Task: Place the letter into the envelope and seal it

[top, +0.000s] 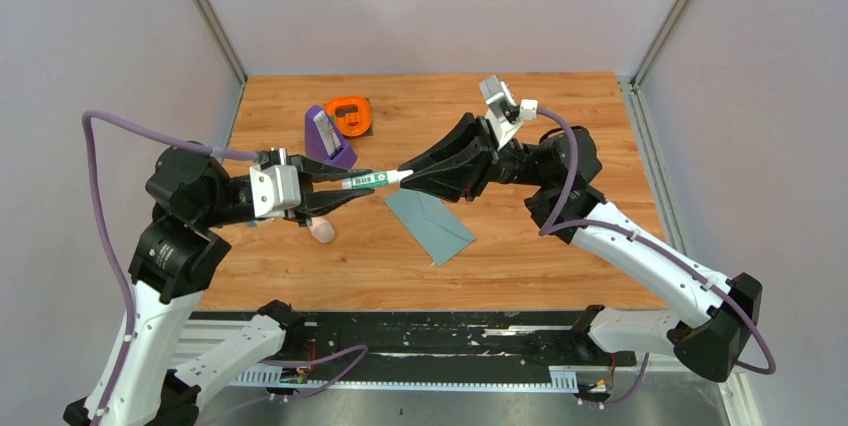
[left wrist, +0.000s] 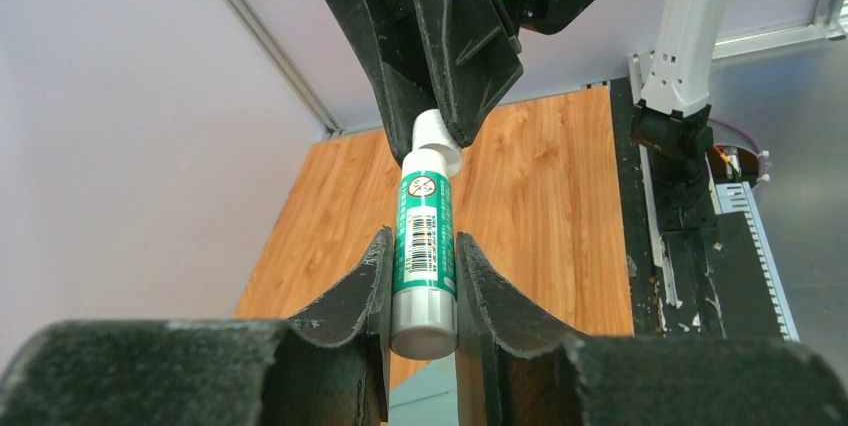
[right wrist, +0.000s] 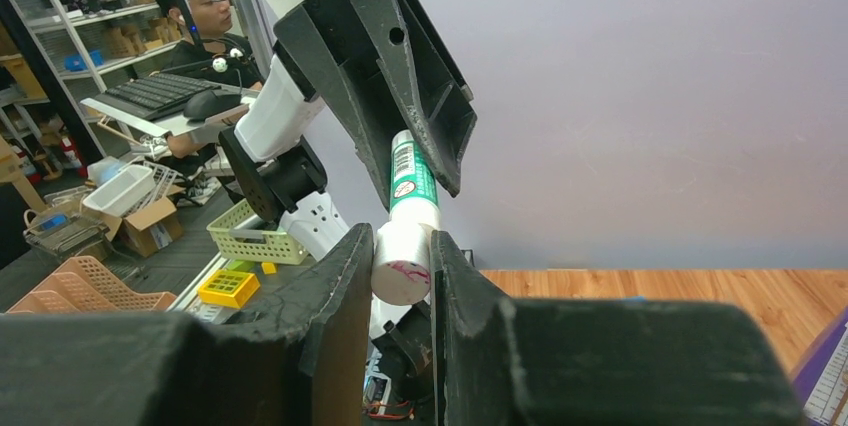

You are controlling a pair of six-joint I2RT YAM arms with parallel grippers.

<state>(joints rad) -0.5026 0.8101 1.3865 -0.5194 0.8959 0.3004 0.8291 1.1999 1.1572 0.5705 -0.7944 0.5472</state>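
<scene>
**A:** A wooden table between pale grey walls. Your left arm reaches in from the left and your right arm from the right, and they meet above the middle of the table.

**B:** The envelope lies flat on the wood under that meeting point. It is grey-teal and turned at an angle. In the top view its upper corner sits just below the tips of your right claw. Neither claw touches it. Its flap lies folded down.

**A:** Behind your left claw, toward the far edge, a purple stand is propped up. An orange tape dispenser sits just beside it.

**B:** Now the claws. Your left claw is closed partway, with both fingers pressed on the green barrel of a glue stick. The stick is held level in the air, and its barcode label faces the left wrist camera.

**A:** Your right claw is also closed to a narrow gap, and it pinches the white cap at the stick's other end. The two claws stand tip to tip with the stick spanning the short space between them.

**B:** The smallest thing is a pinkish cylinder. It lies on the table just beneath your left claw in the top view, left of the envelope and apart from it.
</scene>
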